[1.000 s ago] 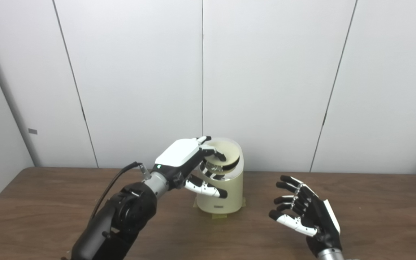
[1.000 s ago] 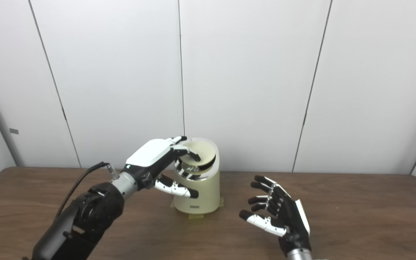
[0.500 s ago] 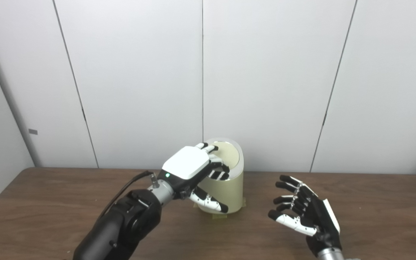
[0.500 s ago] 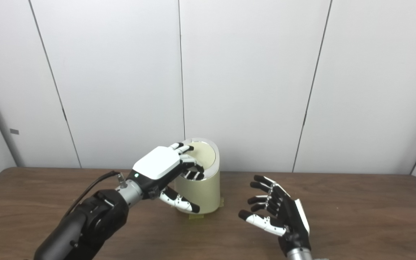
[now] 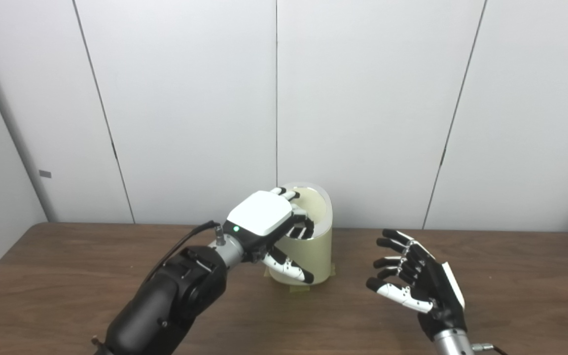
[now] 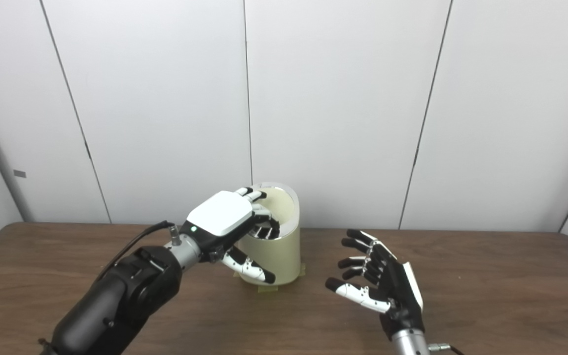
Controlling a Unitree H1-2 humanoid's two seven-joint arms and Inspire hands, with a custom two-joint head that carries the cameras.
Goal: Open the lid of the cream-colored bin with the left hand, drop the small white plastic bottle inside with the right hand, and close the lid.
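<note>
No text, brand or number can be read anywhere. The cream-colored bin [image 5: 313,256] shows no legible label.

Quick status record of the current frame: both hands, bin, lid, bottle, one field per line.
left hand: resting on top of the bin, fingers curled over the lid, thumb against the bin's front wall
right hand: part open, empty, palm sideways above the table, apart from the bin
bin: cream-colored, upright near the table's back edge, taped at the base
lid: appears down on the bin; no opening visible
bottle: not visible in either view
</note>
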